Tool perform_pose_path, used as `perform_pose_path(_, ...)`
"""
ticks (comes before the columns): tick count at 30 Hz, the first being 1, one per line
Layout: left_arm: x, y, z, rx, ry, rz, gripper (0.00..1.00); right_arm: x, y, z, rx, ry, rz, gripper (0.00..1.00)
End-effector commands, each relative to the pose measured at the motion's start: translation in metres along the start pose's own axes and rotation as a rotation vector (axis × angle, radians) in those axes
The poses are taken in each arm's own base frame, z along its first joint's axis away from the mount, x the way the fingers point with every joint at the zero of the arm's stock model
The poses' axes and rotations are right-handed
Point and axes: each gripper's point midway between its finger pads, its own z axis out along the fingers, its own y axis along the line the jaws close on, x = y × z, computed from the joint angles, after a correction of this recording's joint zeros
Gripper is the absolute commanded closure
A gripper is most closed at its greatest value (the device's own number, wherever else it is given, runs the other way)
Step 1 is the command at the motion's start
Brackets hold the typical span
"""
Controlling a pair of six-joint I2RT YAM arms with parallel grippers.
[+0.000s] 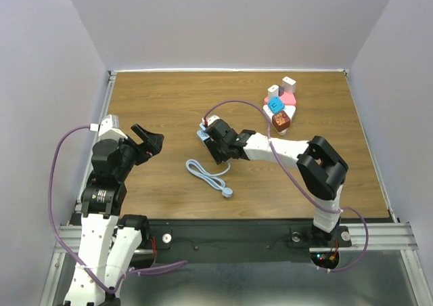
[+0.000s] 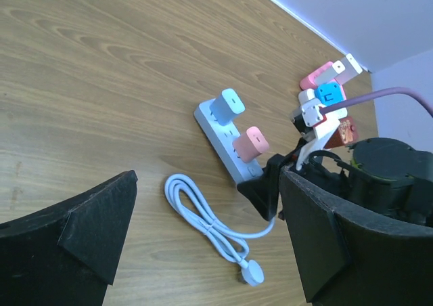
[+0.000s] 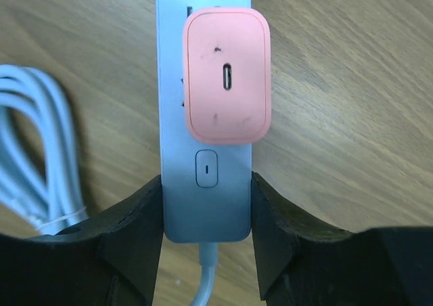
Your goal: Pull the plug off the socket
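Your right gripper (image 3: 206,201) is clamped across the cable end of the light blue power strip (image 3: 170,62), one finger pressed against each long side just below its switch (image 3: 206,168). The strip lies flat near the middle of the wooden table (image 1: 169,96). A pink plug (image 3: 228,76) sits in the outlet nearest your hold, and a blue plug (image 2: 228,106) sits in the one beyond it. Your left gripper (image 1: 150,139) hangs over the table's left part, fingers spread wide and holding nothing, well apart from the strip. The coiled cable (image 2: 203,214) lies beside the strip on the near side.

You look to be at the bracing step: the socket is pinned, and no plug is out yet. The next move calls for the left arm to cross to a plug. The pink one seems likely, though the task doesn't say which. Close on its flat sides and pull straight up; an angled pull may lift or twist the strip.
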Motion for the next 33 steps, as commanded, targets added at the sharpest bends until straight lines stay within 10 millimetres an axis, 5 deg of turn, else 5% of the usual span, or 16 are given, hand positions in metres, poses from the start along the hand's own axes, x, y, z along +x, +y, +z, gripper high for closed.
perform_pose_path(1, 0.001, 0.001, 0.004, 0.007, -0.016, -0.017, 0.04, -0.017, 0.003, 0.021, 0.046, -0.080, 0.071, 1.00)
perform_pose_path(5, 0.019, 0.006, 0.016, 0.018, 0.038, -0.043, 0.04, -0.004, 0.009, 0.035, 0.030, -0.038, 0.066, 0.99)
perform_pose_path(12, 0.030, 0.005, 0.027, 0.053, 0.072, -0.061, 0.05, 0.004, 0.024, 0.021, -0.076, -0.014, 0.077, 0.26)
perform_pose_path(15, 0.036, 0.005, 0.031, 0.066, 0.095, -0.057, 0.05, -0.005, 0.027, 0.002, -0.116, -0.044, 0.086, 0.12)
perform_pose_path(22, 0.050, 0.006, 0.039, 0.096, 0.134, -0.071, 0.05, -0.015, 0.022, 0.014, -0.066, -0.043, 0.069, 0.11)
perform_pose_path(28, 0.059, 0.007, 0.039, 0.118, 0.156, -0.055, 0.05, -0.010, 0.026, 0.035, -0.042, -0.002, 0.096, 0.45)
perform_pose_path(33, 0.061, 0.007, 0.037, 0.133, 0.144, -0.053, 0.05, -0.002, 0.024, 0.036, -0.037, 0.014, 0.098, 0.53)
